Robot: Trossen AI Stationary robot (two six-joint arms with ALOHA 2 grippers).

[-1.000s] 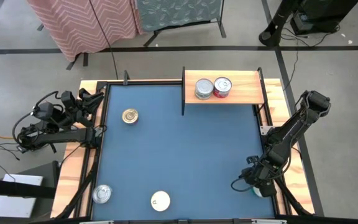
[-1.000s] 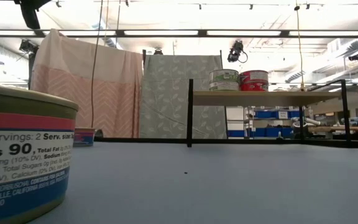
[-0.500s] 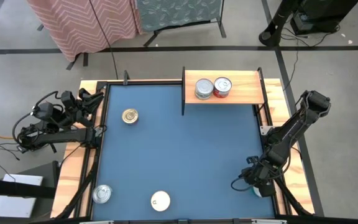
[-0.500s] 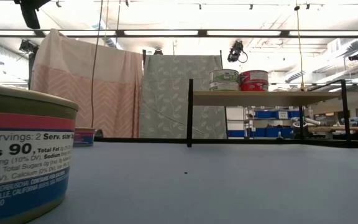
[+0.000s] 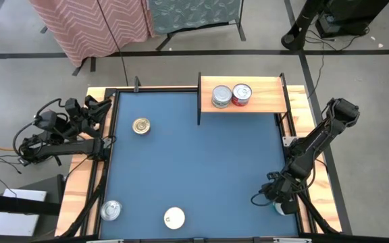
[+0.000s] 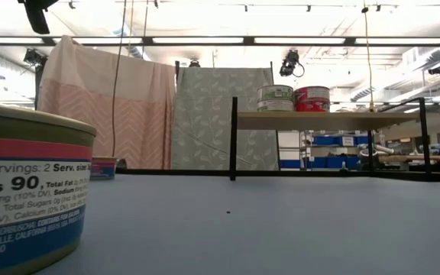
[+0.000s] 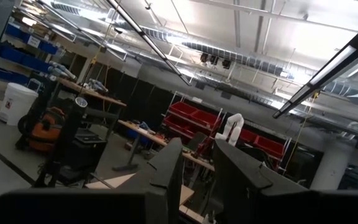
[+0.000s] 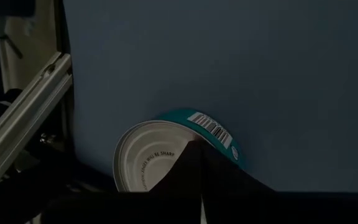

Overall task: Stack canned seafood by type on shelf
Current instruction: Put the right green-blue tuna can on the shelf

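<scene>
My right gripper is shut and points steeply down at the table's near right corner. Its tips stand over a teal-sided tin with a white lid, which lies on the blue table beside the right rail. The shelf stands at the far right, and a silver-lidded tin and a red tin sit side by side on it. Loose on the table are a gold-lidded tin, a silver tin and a white-lidded tin. My left gripper waits, open, over the left rail. My right gripper comes from above, slanting down, with its shut fingertips over the teal tin's lid close to the rim. Whether the tips touch the lid, I cannot tell. The tin stays on the table.
The wooden right rail and its metal bar run close beside the teal tin. The shelf's dark uprights stand at its ends. In the low view a large tin fills the left foreground. The middle of the blue table holds no objects.
</scene>
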